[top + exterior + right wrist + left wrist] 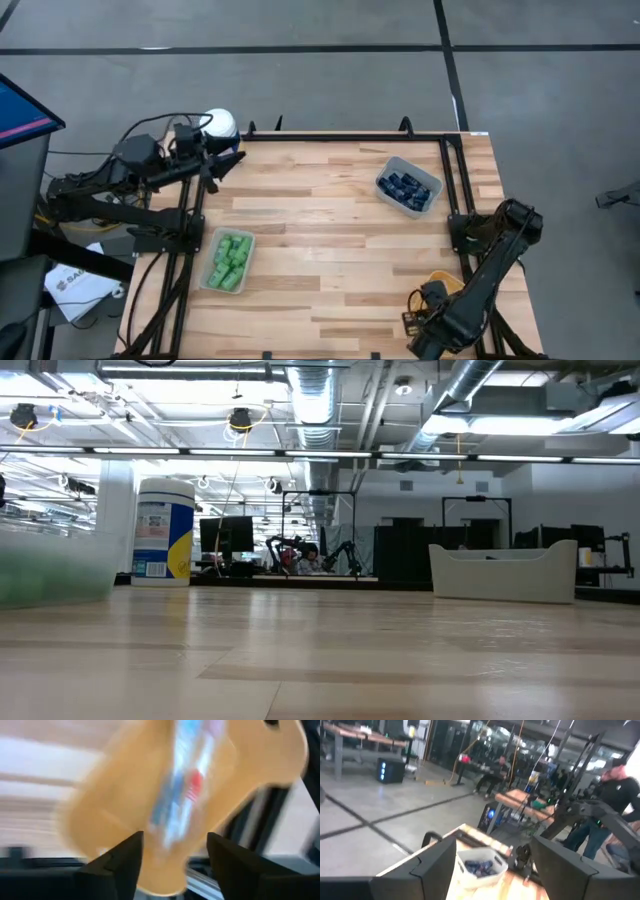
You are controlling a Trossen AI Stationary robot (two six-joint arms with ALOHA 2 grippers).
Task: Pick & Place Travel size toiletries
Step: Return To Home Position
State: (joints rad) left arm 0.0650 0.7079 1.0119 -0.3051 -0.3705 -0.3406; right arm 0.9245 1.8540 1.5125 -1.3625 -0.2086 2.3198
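A clear bin of bright green small bottles [228, 260] rests on the table near its left edge. A second bin of dark navy tubes [408, 187] sits at the far right and also shows in the left wrist view [479, 867]. An orange tray [443, 283] at the near right edge holds toothbrushes [180, 785], which are blurred. My right gripper [418, 318] [175, 840] is open and hovers over that tray. My left gripper [232, 160] [492, 845] is open, raised at the far left corner and pointing across the table.
A large white-lidded canister [220, 123] [163, 530] with a blue-yellow label stands at the far left corner beside the left arm. Black frame rails run along the table's left [190, 250] and right [455, 200] edges. People are in the room beyond the table.
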